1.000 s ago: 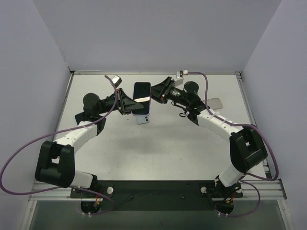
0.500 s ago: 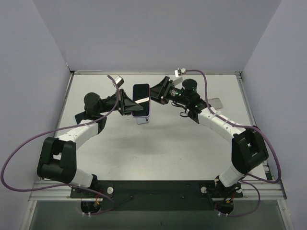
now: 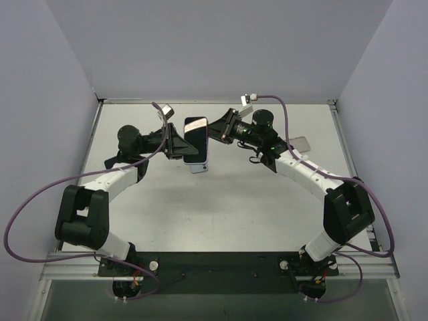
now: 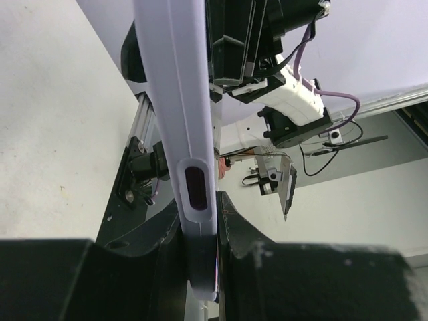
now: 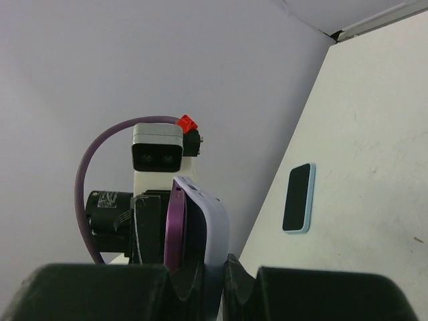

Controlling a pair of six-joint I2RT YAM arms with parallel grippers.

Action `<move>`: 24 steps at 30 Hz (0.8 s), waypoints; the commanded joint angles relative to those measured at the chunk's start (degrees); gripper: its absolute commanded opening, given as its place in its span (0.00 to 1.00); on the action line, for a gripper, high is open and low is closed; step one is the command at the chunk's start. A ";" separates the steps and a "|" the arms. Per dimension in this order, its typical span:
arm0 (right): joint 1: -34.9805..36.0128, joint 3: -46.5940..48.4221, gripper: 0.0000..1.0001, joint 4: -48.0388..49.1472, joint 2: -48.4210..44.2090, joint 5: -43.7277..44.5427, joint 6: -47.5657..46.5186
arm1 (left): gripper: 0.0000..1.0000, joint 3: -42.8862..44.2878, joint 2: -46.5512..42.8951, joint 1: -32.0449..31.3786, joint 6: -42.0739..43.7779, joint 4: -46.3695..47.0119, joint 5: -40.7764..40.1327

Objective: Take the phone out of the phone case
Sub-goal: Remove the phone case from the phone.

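Left end effector [image 4: 199,227] is clamped on one side of the lavender phone case [image 4: 177,100], held in the air above the table [image 3: 221,200]. Right end effector [image 3: 217,128] is pinched together on the case's opposite side, and the phone [image 3: 196,130] sits inside the case.

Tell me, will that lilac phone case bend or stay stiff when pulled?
Probably bendy: in the right wrist view the case curls away from the phone at the top corner. Likely light and grippy, as it sits edge-on in a narrow pinch.
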 commanded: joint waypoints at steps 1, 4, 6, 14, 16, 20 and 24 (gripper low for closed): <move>14.10 -3.36 0.00 -16.34 -0.17 -24.17 -5.93 | 0.00 8.45 0.27 -0.17 6.01 6.82 -28.64; 13.22 -3.71 0.00 -16.17 -0.60 -21.00 -5.32 | 0.00 7.48 0.27 -0.17 6.63 5.33 -28.38; 12.69 -3.71 0.00 -17.04 -1.22 -18.46 -5.23 | 0.00 7.21 0.36 0.01 7.07 4.53 -27.94; 7.68 -4.50 0.00 -25.39 -6.48 -8.35 -8.56 | 0.49 6.60 1.59 0.18 7.51 3.12 -26.79; 7.06 -4.24 0.00 -28.55 -7.28 -6.68 -10.23 | 0.59 6.07 2.46 0.18 7.60 3.04 -26.62; 5.66 -3.97 0.00 -32.60 -8.60 -4.56 -11.91 | 0.66 4.49 4.31 0.18 6.20 5.48 -26.27; 4.25 -3.98 0.00 -37.51 -9.48 -2.28 -13.31 | 0.72 3.17 5.63 0.27 4.79 7.43 -25.65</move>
